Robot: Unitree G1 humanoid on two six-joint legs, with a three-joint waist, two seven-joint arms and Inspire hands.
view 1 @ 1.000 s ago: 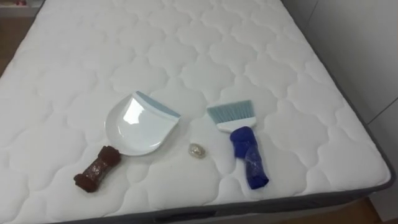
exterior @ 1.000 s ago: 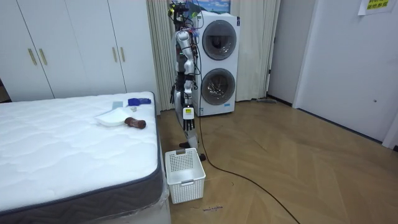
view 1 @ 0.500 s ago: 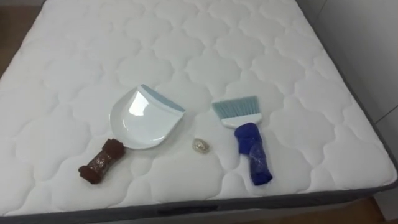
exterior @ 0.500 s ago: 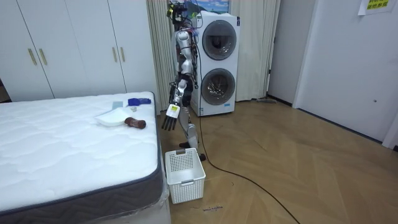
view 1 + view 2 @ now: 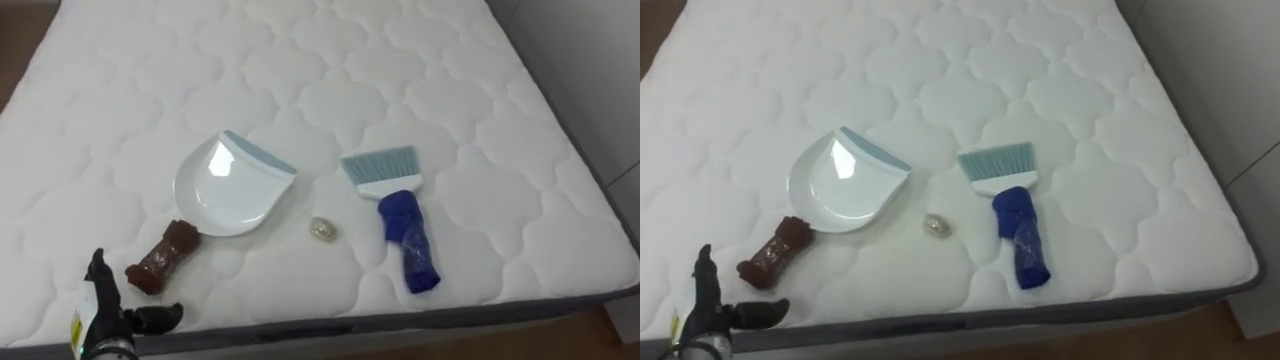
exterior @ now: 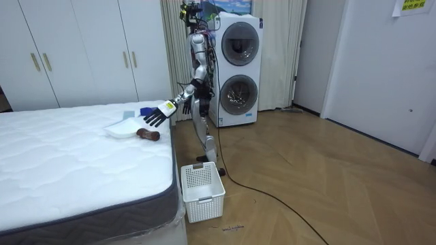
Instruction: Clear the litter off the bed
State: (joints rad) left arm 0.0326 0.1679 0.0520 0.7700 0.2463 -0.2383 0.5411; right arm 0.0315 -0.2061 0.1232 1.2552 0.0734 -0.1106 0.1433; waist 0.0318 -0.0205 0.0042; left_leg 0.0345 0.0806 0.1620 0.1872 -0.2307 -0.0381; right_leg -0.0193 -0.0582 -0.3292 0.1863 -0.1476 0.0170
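Bed: the white quilted mattress (image 5: pixel 450 100) is bare except for three things grouped near the edge closest to the robot, within its arm's reach.
Dustpan: the white dustpan (image 5: pixel 228 185) lies flat, its blue-edged lip turned toward the brush and its brown handle (image 5: pixel 160 268) pointing back at the robot's left side, which suits a left-hand pickup.
Brush: the hand brush (image 5: pixel 400 215) lies to the right of the dustpan and apart from it, pale bristles away from the robot and blue handle toward the bed edge, ready for the other arm.
Debris: a small crumpled scrap (image 5: pixel 322 229) sits between dustpan and brush, touching neither; it appears to be what needs sweeping off.
Left hand: the left hand (image 5: pixel 105 315) hovers over the mattress edge just beside the brown handle, fingers spread wide and holding nothing, probably lining up to take that handle.
Stance: the robot stands at the bed's side in front of the stacked washing machines (image 6: pixel 238 68), left arm stretched over the mattress.
Basket: a white basket (image 6: pixel 202 190) stands on the floor beside the bed, likely where the scrap should go.
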